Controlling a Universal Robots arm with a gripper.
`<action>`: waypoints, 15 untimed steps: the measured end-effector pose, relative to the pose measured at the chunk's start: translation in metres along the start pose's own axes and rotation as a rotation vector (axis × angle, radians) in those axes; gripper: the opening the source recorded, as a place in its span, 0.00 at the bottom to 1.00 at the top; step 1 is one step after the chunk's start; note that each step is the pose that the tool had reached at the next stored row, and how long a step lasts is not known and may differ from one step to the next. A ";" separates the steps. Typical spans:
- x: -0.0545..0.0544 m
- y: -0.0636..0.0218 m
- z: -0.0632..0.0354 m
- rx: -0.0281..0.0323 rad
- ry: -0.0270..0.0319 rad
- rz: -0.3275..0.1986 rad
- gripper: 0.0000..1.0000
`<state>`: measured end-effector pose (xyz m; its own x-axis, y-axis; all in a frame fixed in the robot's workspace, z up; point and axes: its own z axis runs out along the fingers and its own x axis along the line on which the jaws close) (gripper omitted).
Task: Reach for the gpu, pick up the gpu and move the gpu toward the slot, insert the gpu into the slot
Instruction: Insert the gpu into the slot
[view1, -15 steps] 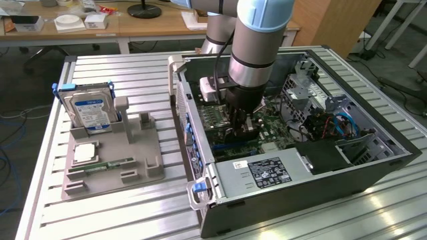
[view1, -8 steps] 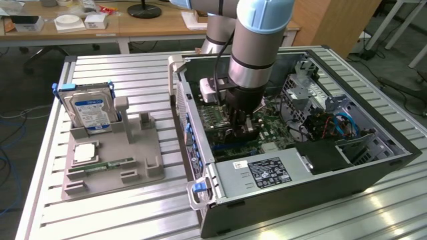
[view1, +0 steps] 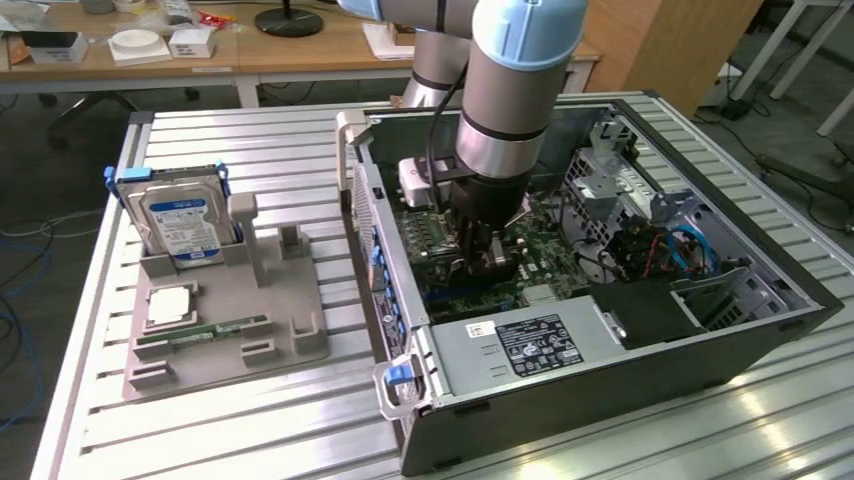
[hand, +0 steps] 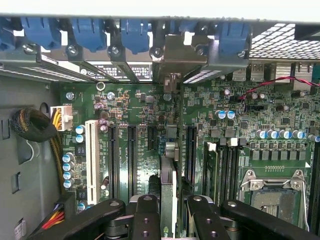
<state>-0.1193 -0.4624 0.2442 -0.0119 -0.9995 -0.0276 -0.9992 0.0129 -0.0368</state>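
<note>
GPU (hand: 168, 192) is standing edge-on over the green motherboard (hand: 125, 100). Its silver bracket (hand: 172, 57) is reaching the case's rear wall among the blue clips (hand: 135, 32). The slot is lying covered under the GPU's edge, so cannot tell whether it is seated. Gripper (hand: 170, 212) is pinching the GPU, with black fingers (hand: 146, 215) pressing on both flat sides. Wrist view is also giving the parallel black connectors (hand: 132, 160) beside the GPU, a white connector (hand: 91, 160) and the silver processor socket (hand: 272, 192). Exterior view is giving the wider scene: the gripper (view1: 483, 262) is hanging deep inside the open computer case (view1: 694, 370), with the arm (view1: 514, 90) coming down from above. Case is lying on a ribbed aluminium table (view1: 240, 150). On the exterior view's left, a grey fixture (view1: 267, 300) is carrying a hard drive (view1: 187, 225) and a green memory stick (view1: 220, 328). Wooden desks (view1: 307, 55) are standing behind.
</note>
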 end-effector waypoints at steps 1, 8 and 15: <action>0.000 0.0004 0.0002 0.0000 0.0000 0.000 0.26; 0.000 0.0019 0.0004 -0.0002 0.0001 0.000 0.26; 0.000 0.0019 0.0004 -0.0002 0.0000 0.000 0.26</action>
<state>-0.1211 -0.4625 0.2437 -0.0119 -0.9995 -0.0276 -0.9992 0.0129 -0.0366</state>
